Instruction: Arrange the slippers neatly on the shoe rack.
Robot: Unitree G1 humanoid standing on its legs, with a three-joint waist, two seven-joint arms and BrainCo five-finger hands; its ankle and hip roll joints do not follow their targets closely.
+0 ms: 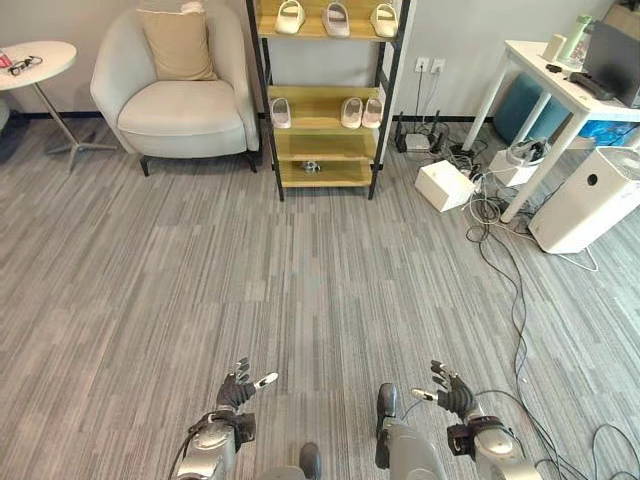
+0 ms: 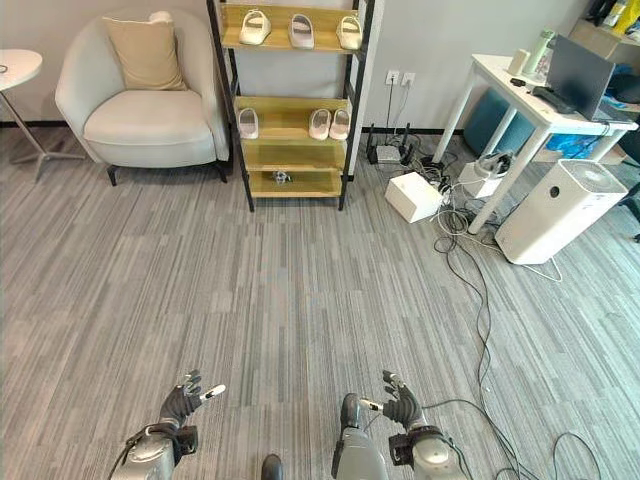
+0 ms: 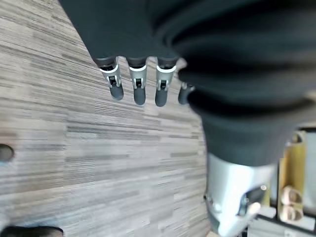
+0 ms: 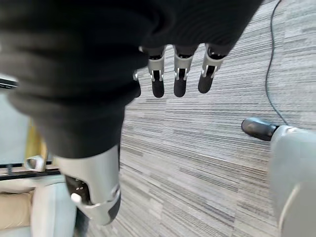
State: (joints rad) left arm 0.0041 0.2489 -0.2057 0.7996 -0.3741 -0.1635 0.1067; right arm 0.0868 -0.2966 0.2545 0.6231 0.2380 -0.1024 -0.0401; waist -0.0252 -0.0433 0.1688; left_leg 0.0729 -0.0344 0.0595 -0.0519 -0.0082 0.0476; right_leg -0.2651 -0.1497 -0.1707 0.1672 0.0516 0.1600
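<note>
The shoe rack (image 1: pixel 266 70), black frame with wooden shelves, stands against the far wall. Its top shelf carries three pale slippers (image 1: pixel 336 18) in a row. On the middle shelf one slipper (image 1: pixel 281 112) lies at the left and a pair (image 1: pixel 361 112) at the right. A small dark object (image 1: pixel 312 166) sits on the lower shelf. Far from the rack, at the near edge of the floor, my left hand (image 1: pixel 238 388) and right hand (image 1: pixel 452 392) hang open and hold nothing. Their fingers (image 3: pixel 139 91) (image 4: pixel 180 81) point straight over bare grey floor.
An off-white armchair (image 1: pixel 180 95) with a cushion stands left of the rack, and a round side table (image 1: pixel 35 60) further left. At the right are a white desk (image 1: pixel 545 85), a white air purifier (image 1: pixel 590 200), a white box (image 1: pixel 445 185) and loose cables (image 1: pixel 505 270) on the floor.
</note>
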